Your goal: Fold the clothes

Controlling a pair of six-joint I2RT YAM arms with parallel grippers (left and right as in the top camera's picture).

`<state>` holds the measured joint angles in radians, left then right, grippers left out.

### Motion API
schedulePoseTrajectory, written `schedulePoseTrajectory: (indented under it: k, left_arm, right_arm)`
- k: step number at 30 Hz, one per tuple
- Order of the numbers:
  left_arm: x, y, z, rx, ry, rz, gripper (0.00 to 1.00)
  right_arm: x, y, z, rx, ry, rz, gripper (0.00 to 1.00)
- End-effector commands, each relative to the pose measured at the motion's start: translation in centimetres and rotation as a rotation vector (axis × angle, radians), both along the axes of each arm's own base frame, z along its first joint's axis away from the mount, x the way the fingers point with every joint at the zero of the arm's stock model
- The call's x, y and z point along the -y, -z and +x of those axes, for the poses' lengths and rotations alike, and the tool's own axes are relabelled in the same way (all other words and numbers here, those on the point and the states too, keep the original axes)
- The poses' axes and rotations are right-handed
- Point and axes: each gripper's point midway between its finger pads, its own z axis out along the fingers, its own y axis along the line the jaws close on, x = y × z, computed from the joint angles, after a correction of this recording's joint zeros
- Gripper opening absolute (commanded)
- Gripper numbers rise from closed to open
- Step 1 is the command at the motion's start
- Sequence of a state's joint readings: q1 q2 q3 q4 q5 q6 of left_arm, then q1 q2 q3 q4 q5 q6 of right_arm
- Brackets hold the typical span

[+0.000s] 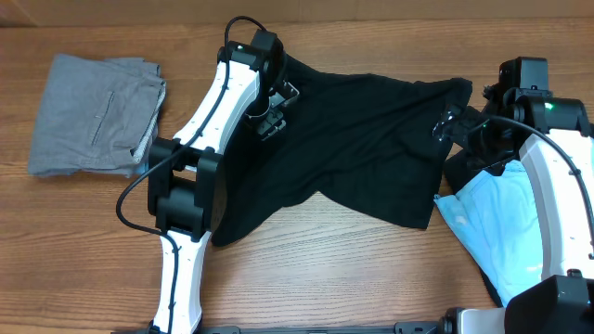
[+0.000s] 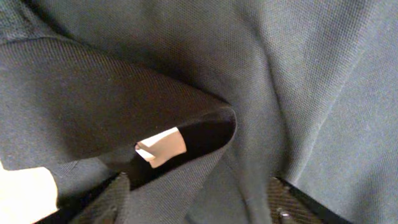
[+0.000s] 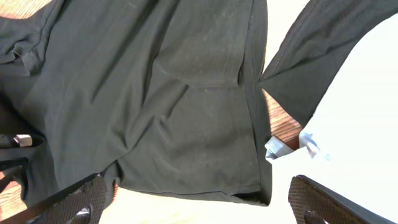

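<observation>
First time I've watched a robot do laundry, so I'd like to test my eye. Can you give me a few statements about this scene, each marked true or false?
1. The black shirt lies spread out and rumpled. True.
2. The grey garment on the left is spread open. False: it lies folded.
3. A light blue garment lies to the right of the black shirt. True.
4. The shirt's label is red. False: it is white.

Table [image 1: 343, 269]: we see a mid-brown wooden top.
Grain: we see it run left to right, with darker streaks in the near part.
</observation>
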<state>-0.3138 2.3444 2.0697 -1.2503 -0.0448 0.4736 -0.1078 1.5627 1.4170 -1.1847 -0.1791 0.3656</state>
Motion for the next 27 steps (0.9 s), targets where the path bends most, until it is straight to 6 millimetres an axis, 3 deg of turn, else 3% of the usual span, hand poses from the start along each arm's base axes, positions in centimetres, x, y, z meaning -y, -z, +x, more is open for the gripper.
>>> schedulePoseTrajectory:
  k: [1,3,6,9,11,15,20,27]
  left_arm:
    - [0.2,1.1,-0.3,-0.017,0.000,-0.017,0.77]
    - [-0.1,2.3,-1.0,-0.040,0.001,-0.007,0.77]
    - [-0.5,3.2,-1.7,-0.064,0.003,0.011,0.64]
    - [-0.8,3.2,-1.2,-0.044,-0.008,0.023,0.52]
    - [-1.6,3.2,-0.9,-0.030,-0.038,0.052,0.40]
    - [-3.5,2.8,-0.6,-0.009,-0.102,0.134,0.06]
    - [-5.3,0.6,0.2,0.022,-0.201,0.180,0.04]
    - [-10.8,-3.0,1.9,0.100,-0.475,0.222,0.04]
  right_arm:
    - [0.0,0.0,0.0,0.005,-0.004,-0.008,0.98]
    - [0.0,0.0,0.0,0.003,-0.004,-0.008,0.98]
    - [0.0,0.0,-0.1,0.001,-0.005,-0.008,0.98]
    - [0.0,0.0,-0.1,0.002,-0.004,-0.008,0.98]
    - [0.0,0.0,-0.1,-0.001,-0.005,-0.008,0.98]
    - [0.0,0.0,-0.2,-0.003,-0.004,-0.008,0.98]
    - [0.1,0.0,0.0,0.005,-0.003,-0.014,0.98]
    - [0.9,0.2,0.1,0.001,0.011,-0.057,0.98]
